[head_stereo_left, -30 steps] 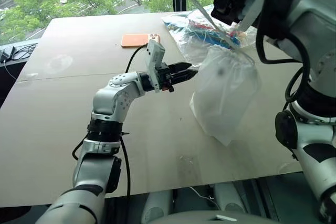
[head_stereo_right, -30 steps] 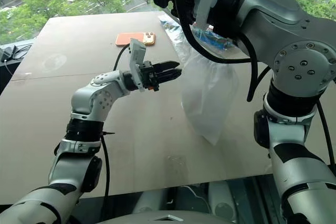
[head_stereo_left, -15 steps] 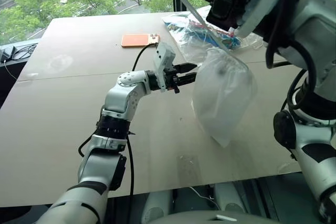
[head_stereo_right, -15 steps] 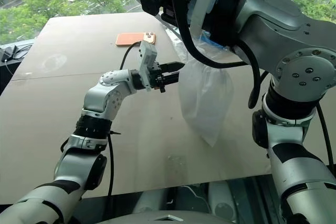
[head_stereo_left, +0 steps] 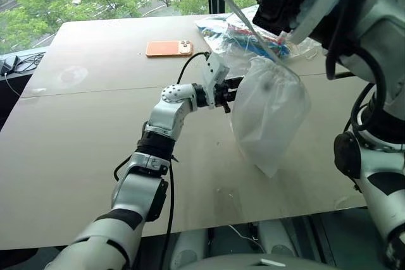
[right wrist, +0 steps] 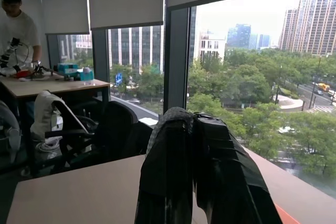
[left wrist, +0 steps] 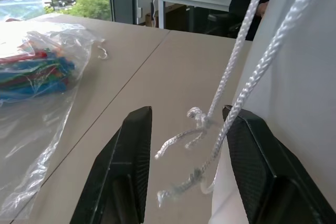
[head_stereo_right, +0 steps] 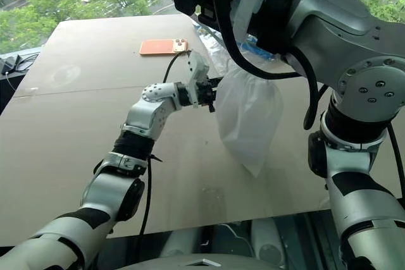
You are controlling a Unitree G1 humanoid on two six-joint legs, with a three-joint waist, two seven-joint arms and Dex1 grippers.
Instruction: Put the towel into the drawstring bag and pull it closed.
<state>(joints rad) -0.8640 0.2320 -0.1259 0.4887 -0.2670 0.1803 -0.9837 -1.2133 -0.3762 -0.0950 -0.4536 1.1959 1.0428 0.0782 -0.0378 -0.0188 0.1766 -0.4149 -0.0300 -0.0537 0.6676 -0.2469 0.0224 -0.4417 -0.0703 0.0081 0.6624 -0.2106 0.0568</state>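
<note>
Towel hidden inside drawstring bag [head_stereo_left: 269, 115]; left hand [left wrist: 184, 145] spread around cord [left wrist: 231, 72]; right hand [right wrist: 194, 171] pressed together.

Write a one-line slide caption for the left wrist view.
Left hand, fingers apart, frames the drawstring bag's knotted white cord.

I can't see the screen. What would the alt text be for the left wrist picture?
Two black gripper fingers, standing apart, flank two knotted ends of white cord hanging beside a white drawstring bag. A clear plastic bag of colourful items lies on the tan table behind.
</note>
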